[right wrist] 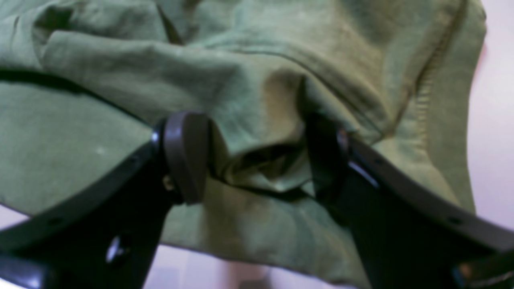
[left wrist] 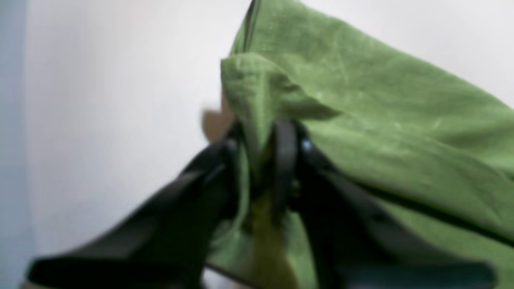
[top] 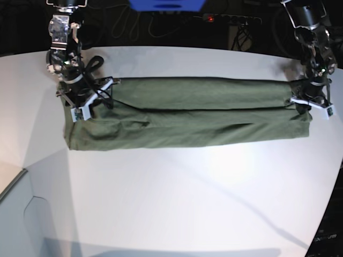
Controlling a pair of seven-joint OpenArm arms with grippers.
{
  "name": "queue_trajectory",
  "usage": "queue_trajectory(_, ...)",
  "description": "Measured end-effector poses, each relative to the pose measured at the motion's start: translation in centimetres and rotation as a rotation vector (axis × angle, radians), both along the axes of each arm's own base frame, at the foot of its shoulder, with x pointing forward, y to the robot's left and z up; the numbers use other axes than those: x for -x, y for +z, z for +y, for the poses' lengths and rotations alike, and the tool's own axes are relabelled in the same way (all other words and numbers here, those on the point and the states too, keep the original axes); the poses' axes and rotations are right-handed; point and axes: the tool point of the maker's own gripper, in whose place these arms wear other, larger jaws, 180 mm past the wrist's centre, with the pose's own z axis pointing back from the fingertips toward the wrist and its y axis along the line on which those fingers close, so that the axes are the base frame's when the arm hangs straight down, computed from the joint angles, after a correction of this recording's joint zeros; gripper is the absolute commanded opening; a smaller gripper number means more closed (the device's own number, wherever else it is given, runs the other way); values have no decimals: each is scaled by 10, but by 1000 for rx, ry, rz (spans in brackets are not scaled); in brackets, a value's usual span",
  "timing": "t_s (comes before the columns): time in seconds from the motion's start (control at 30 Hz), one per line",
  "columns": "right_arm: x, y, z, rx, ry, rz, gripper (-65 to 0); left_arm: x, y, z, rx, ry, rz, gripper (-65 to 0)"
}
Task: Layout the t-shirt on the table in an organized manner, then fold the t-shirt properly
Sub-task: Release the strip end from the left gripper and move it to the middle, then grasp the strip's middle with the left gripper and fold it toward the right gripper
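Between the fingers of the left gripper [left wrist: 261, 160], a bunched fold of the t-shirt [left wrist: 381, 132] is pinched tight, the two dark pads pressed close on the green cloth with only fabric between them. From that pinch the cloth rises into a small peak and then spreads away to the right in a broad wrinkled sheet, with pale blurred surface behind it. At the other end, the right gripper [right wrist: 257, 156] has its fingers [right wrist: 186, 156] standing wide apart; a rumpled lump of cloth sits in the gap between them, but neither pad presses it, so nothing is gripped there. A stitched hem of the t-shirt [right wrist: 425, 100] runs down beside the far finger. Seen from the base camera, the t-shirt [top: 187, 115] lies on the white table [top: 177, 203] as a long narrow band folded lengthwise, stretching across the far half of the tabletop. One arm stands at each end of that band, the left gripper [top: 310, 101] on the right of that view and the right gripper [top: 88, 99] on the left.
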Motion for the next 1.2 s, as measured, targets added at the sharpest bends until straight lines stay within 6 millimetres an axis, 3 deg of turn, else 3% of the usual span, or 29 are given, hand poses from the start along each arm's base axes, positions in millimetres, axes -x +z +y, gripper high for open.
queue_trajectory(0.1,0,0,0,0,0,0,-261,-7,13,0,-23,-14,-24,-641)
queue_trajectory(0.3,0,0,0,0,0,0,-262,-36,73,-2,-109,-59,-174,-649)
queue_trajectory(0.57,0,0,1,-1,1,0,-262,-41,103,-56,-95,-118,-222,-649)
queue_trajectory(0.63,2,-1,0,0,1,7,-262,-46,108,-86,-139,-208,-222,-649)
queue_trajectory(0.73,2,-2,2,-5,1,7,-262,-48,101,-156,-139,-370,-207,-649)
queue_trajectory(0.83,3,-2,3,-6,0,9,-262,-42,89,-220,-134,-531,-179,-649)
queue_trajectory(0.93,3,-2,3,-5,0,10,-262,-35,81,-270,-162,-681,-156,-649)
queue_trajectory(1.07,3,-2,2,-4,1,9,-262,-24,76,-323,-158,-821,-158,-649)
queue_trajectory(1.2,3,-2,2,-3,1,9,-262,-18,62,-350,-96,-852,-129,-649)
